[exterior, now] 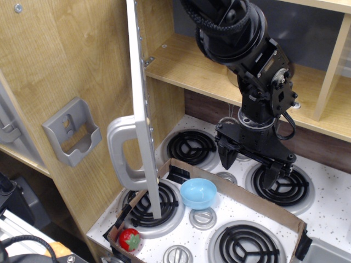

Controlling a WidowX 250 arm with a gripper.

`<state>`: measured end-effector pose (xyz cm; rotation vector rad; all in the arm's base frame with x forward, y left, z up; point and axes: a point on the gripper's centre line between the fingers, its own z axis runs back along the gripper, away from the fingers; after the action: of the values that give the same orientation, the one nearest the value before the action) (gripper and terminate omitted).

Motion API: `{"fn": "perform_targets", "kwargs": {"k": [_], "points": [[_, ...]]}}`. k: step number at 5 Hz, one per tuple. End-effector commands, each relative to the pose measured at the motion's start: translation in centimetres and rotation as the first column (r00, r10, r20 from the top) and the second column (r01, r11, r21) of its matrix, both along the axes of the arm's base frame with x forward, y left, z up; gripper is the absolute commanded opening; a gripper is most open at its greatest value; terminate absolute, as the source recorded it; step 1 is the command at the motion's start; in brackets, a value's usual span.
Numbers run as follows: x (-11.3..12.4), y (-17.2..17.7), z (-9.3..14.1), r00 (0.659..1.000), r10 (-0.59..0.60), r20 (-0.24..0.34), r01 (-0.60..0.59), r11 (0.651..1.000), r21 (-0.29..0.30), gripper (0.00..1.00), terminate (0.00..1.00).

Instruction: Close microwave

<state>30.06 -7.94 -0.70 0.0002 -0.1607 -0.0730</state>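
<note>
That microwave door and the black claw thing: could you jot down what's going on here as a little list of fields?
microwave door: swung open, seen edge-on, grey loop handle facing left
microwave compartment: light wood, open
gripper: open, holding nothing, above the stovetop, right of the door, apart from it
blue bowl: on the stovetop inside a cardboard frame
toy strawberry: front left corner
task state: door not yet closed

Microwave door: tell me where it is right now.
The microwave door stands swung open, edge-on, left of centre, its grey loop handle facing the wall holder. Its lower end hangs over the front-left burner, left of the blue bowl.
</note>
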Motion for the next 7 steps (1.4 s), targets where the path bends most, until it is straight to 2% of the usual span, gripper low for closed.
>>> {"fn": "perform_targets", "kwargs": {"k": [1, 2, 3, 5, 6, 7], "points": [[0.0, 0.0, 0.0, 1.000, 0.000, 0.000, 0.000, 1.000, 0.000, 1.00, 0.00], [0.1, 0.8, 2.5, 0.999, -0.026, 0.030, 0.025, 0.999, 0.021, 1.00, 0.00], [-0.2, 1.1, 5.2, 0.999, -0.046, 0.027, 0.044, 0.996, 0.077, 1.00, 0.00], [-1.0, 3.5, 13.3, 0.997, -0.067, 0.043, 0.058, 0.979, 0.197, 1.00, 0.00], [-1.2, 4.8, 17.9, 0.999, -0.047, -0.003, 0.046, 0.974, 0.223, 1.00, 0.00], [-2.3, 6.3, 21.3, 0.999, -0.032, -0.028, 0.038, 0.961, 0.274, 1.00, 0.00]]}}
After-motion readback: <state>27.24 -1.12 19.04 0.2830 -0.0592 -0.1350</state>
